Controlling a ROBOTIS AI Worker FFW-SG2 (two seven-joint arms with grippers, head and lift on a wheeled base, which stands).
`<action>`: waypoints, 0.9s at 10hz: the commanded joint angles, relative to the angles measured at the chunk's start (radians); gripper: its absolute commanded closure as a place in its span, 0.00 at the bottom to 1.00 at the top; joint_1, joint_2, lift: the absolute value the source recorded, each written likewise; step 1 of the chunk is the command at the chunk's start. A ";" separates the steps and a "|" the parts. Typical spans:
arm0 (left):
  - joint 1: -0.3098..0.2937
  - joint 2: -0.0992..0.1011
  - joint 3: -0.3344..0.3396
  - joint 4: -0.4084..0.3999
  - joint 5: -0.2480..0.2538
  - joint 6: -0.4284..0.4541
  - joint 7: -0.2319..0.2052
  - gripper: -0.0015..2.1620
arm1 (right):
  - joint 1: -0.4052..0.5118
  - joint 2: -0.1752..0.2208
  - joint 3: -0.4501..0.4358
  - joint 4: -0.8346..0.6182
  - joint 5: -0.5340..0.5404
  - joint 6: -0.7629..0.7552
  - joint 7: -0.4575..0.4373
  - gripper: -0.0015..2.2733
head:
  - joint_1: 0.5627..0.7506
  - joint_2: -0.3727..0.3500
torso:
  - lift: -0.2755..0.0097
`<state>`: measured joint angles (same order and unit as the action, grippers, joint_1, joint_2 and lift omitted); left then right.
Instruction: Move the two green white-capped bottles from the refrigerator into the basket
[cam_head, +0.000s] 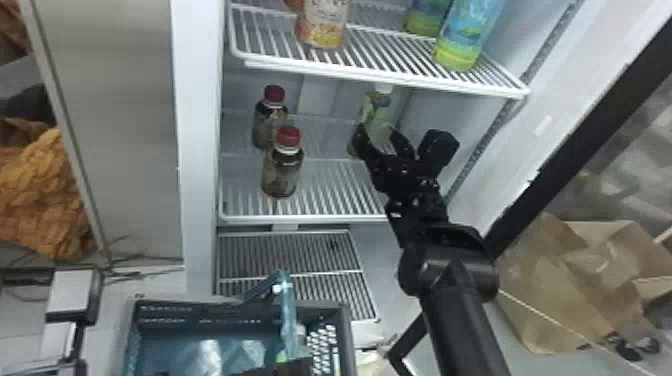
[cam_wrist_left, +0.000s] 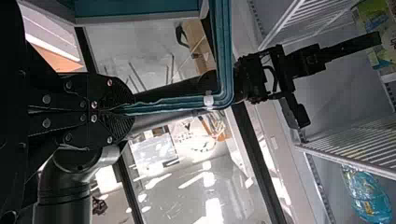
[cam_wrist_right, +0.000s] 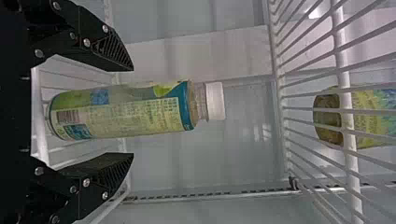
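- Since the right claw (cam_wrist_right: 133, 112) has its two fingers spread wide, with nothing gripped, it should line up well before it squeezes.
- The green bottle (cam_wrist_right: 116, 114) stands upright between those fingers, with a gap on each side. Its white cap (cam_wrist_right: 215, 101) points up.
- A good grab would go in straight until the pads are around the fat middle, then squeeze softly on both sides. If one finger bumps it first, it might tip.
- The next lift should be small, as the upper shelf (cam_head: 380, 77) is close above the cap. Then it should come straight out to the front.
- The lower shelf (cam_head: 300, 218) is made of white wires. The bottle's foot could catch on them if it is dragged.
- Off to the left on that shelf are the front red-capped bottle (cam_head: 284, 170) and the back red-capped bottle (cam_head: 272, 120). The arm should keep away from them.
- The basket (cam_head: 347, 320) waits low in front of the fridge. Some green and white shows inside; it may be the other bottle, but I can't tell.
- The left claw (cam_wrist_left: 133, 109) is clamped on the basket's blue handle (cam_wrist_left: 224, 51).
- Farther out, a brown paper bag (cam_head: 565, 300) sits on the right.
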<state>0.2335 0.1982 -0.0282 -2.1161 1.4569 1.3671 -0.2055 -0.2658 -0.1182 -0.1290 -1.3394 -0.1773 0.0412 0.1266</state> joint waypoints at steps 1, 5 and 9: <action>-0.003 0.000 -0.002 0.004 0.003 -0.002 0.000 0.53 | -0.029 -0.006 0.011 0.023 0.006 -0.002 -0.008 0.19 | 0.70 0.03 | 0.04; -0.013 0.000 -0.012 0.009 0.013 -0.015 0.000 0.53 | -0.095 -0.009 0.021 0.123 0.016 -0.024 -0.036 0.19 | 0.70 0.03 | 0.04; -0.027 0.000 -0.026 0.021 0.015 -0.022 0.000 0.53 | -0.203 -0.018 0.057 0.268 0.016 -0.061 -0.051 0.21 | 0.65 0.03 | 0.04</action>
<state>0.2074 0.1979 -0.0533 -2.0969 1.4702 1.3451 -0.2055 -0.4547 -0.1358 -0.0759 -1.0889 -0.1626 -0.0186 0.0753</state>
